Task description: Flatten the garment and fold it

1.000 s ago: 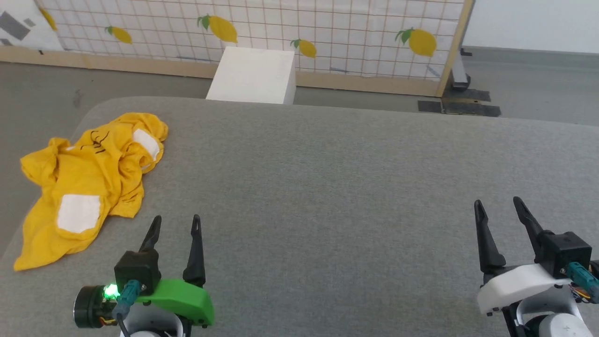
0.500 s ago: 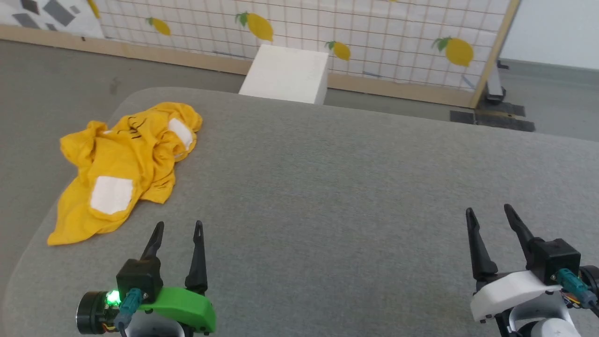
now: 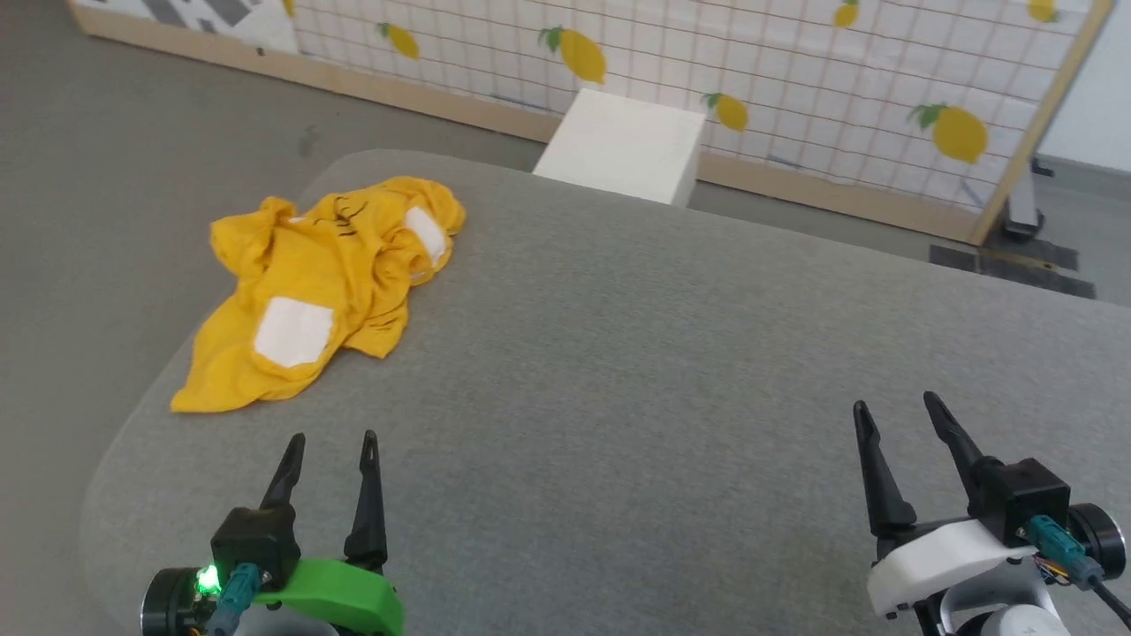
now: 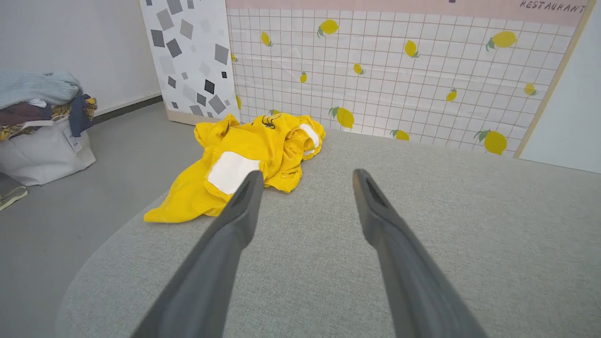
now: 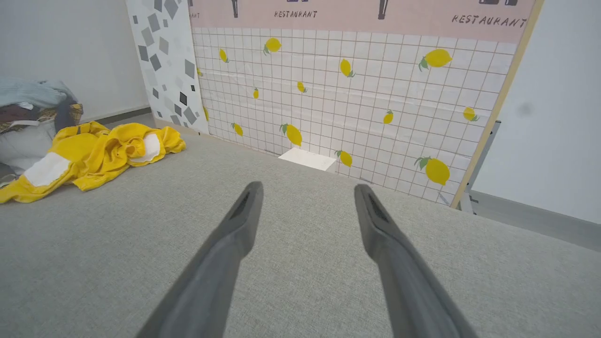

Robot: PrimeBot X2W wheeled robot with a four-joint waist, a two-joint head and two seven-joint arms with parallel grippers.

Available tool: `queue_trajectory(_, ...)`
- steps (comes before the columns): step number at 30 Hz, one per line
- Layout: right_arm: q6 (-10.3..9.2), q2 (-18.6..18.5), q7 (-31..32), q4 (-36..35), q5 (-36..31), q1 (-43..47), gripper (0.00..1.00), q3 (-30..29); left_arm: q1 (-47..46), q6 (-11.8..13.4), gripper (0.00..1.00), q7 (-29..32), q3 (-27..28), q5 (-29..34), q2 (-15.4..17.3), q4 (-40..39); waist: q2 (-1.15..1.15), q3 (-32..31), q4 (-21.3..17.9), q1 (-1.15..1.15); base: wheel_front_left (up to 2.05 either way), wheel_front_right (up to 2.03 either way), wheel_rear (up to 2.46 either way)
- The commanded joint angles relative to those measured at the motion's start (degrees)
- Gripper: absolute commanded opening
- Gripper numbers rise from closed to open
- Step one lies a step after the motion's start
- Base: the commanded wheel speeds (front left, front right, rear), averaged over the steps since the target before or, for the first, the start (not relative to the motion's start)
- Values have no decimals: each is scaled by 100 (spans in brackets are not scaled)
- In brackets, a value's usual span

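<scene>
The garment (image 3: 318, 283) is a bright yellow T-shirt with white patches and black marks, lying crumpled near the far left corner of the grey table (image 3: 663, 353). One end reaches the table's left edge. My left gripper (image 3: 331, 437) hovers open over the near left of the table, a little short of the garment (image 4: 253, 155), with nothing between its fingers. My right gripper (image 3: 892, 406) is open and empty at the near right, far from the garment (image 5: 94, 150).
A white box (image 3: 623, 146) stands on the floor behind the table, before a tiled screen with lemons (image 3: 795, 71). A white bag heaped with clothes (image 4: 40, 126) sits on the floor to the left. The table's left corner is rounded.
The head camera has turned left, so the whole scene has shifted right in the picture. The garment lies as before and both grippers stay open.
</scene>
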Motion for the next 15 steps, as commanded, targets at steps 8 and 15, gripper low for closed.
queue_trajectory(8, -7, 5, -136, 80, 43, 80, 100, 100, 141, -31, 100, -143, -2, -52, -23, -3, 0, 33, 522, 0, 0, 0, 0)
queue_trajectory(15, -8, 6, -219, 121, 69, 80, 100, 144, 187, -37, 100, -226, -8, -85, -25, 0, 0, 64, 856, 0, 0, 0, 0)
